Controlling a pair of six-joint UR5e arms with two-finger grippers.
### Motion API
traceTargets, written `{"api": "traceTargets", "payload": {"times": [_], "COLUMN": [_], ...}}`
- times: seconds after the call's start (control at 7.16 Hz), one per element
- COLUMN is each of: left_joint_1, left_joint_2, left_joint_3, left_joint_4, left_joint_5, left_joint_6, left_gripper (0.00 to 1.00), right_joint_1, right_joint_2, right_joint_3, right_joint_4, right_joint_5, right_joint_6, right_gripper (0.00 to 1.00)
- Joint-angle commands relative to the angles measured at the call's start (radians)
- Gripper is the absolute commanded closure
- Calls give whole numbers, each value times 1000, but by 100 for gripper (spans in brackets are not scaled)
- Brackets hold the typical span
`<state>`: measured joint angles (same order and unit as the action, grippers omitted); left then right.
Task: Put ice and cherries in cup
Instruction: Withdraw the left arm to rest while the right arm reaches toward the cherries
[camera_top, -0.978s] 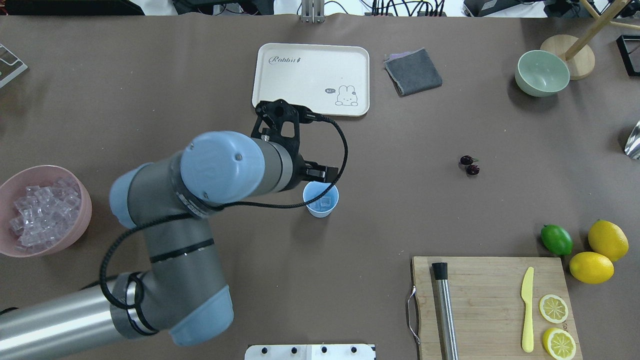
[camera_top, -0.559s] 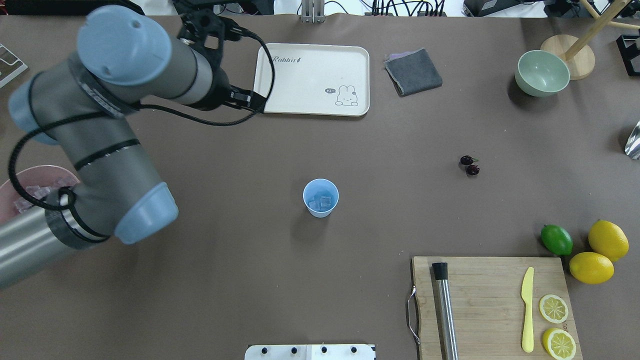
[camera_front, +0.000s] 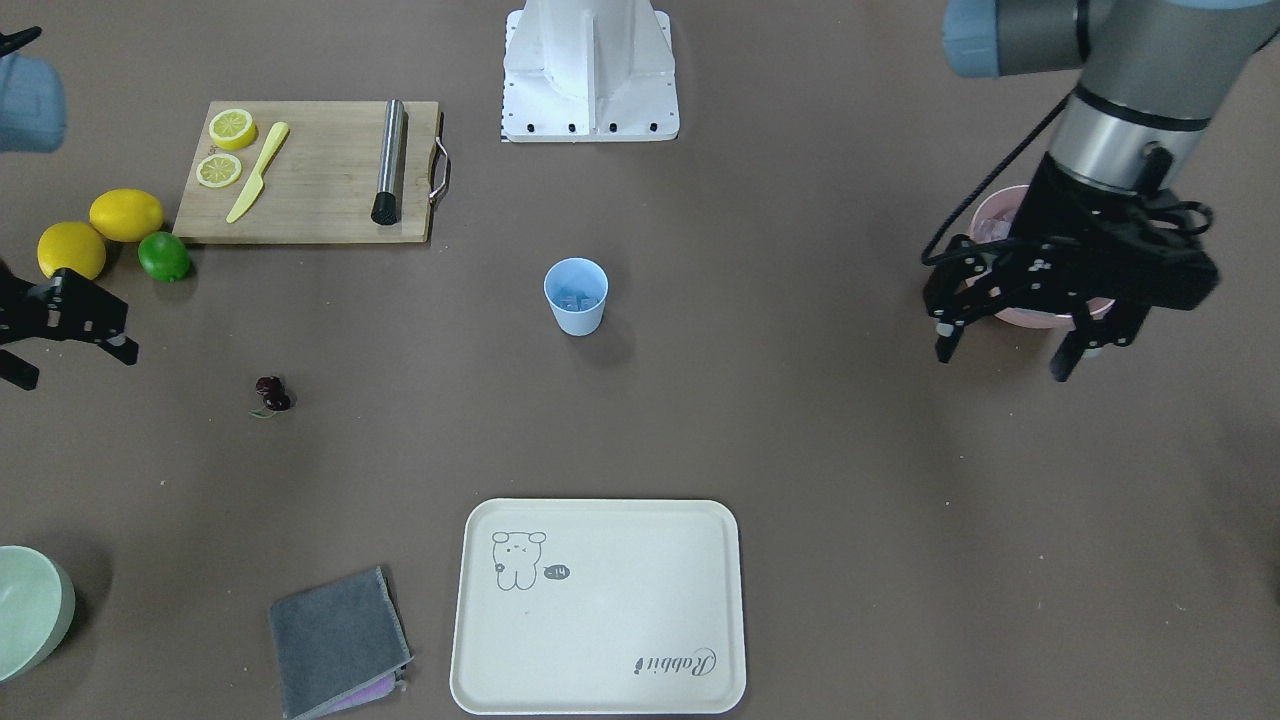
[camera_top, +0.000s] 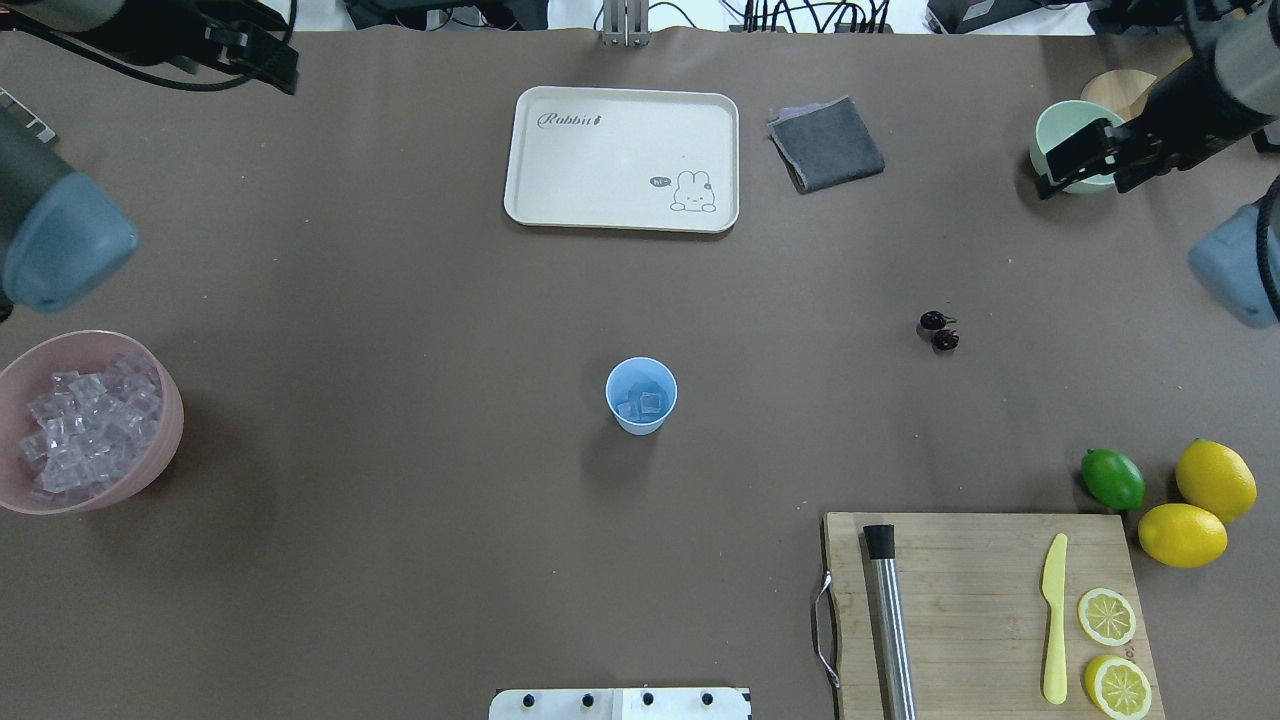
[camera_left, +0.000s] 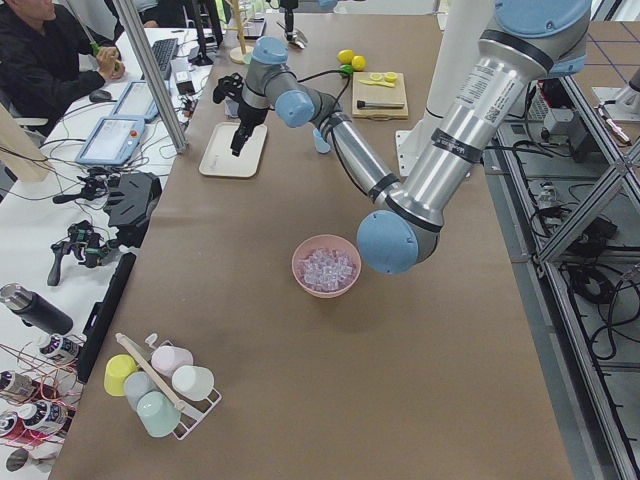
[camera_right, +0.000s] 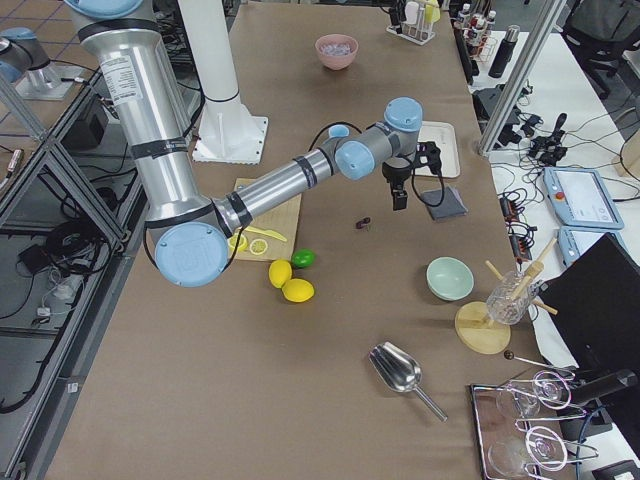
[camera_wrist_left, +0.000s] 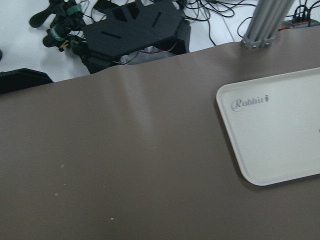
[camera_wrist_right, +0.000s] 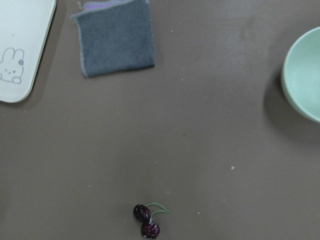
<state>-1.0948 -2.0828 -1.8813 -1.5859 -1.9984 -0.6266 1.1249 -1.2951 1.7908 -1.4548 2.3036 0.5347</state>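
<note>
The light blue cup (camera_top: 641, 396) stands upright mid-table with a few ice cubes (camera_top: 640, 404) inside; it also shows in the front view (camera_front: 576, 295). More ice fills the pink bowl (camera_top: 85, 420) at the left edge. The dark cherries (camera_top: 938, 331) lie on the table right of the cup, also low in the right wrist view (camera_wrist_right: 146, 221). My left gripper (camera_front: 1005, 360) is open and empty, high at the back left, well behind the pink bowl. My right gripper (camera_top: 1085, 185) is open and empty high between the cherries and the pale green bowl (camera_top: 1080, 150).
A cream tray (camera_top: 622, 160) and a grey cloth (camera_top: 826, 143) lie at the back. A wooden board (camera_top: 985, 610) with a metal rod, yellow knife and lemon slices sits front right, next to a lime (camera_top: 1112, 479) and two lemons (camera_top: 1200, 505).
My left arm has pulled away from above the cup to the far back left. My right arm has come into view at the back right, its gripper between the cherries and the green bowl.
</note>
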Motion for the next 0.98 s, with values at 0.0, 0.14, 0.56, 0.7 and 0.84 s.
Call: {"api": "traceTargets", "payload": {"times": [0.0,0.14,0.56,0.7,0.84], "left_joint_1": [-77,-89,-89,-88,-88], "left_joint_2": [7,6,-3,-5,-6], "left_joint_3": [-9,-9,-9,-9,-10], "left_joint_4": [44,65,72,72,72], "left_joint_5": [-34,-36,-36,-36,-36], "left_joint_6": [45,47,61,61,61], "left_gripper": [2,2,2,2,2], "right_joint_1": [-152,-183,-209,-211,-215], "right_joint_2": [2,2,5,3,-1], "right_joint_3": [-22,-30,-196,-206,-206], "right_joint_4": [22,22,210,212,212], "right_joint_5": [-103,-108,-110,-110,-110], "right_joint_6": [17,17,25,28,31], "right_gripper": [0,0,0,1,2]}}
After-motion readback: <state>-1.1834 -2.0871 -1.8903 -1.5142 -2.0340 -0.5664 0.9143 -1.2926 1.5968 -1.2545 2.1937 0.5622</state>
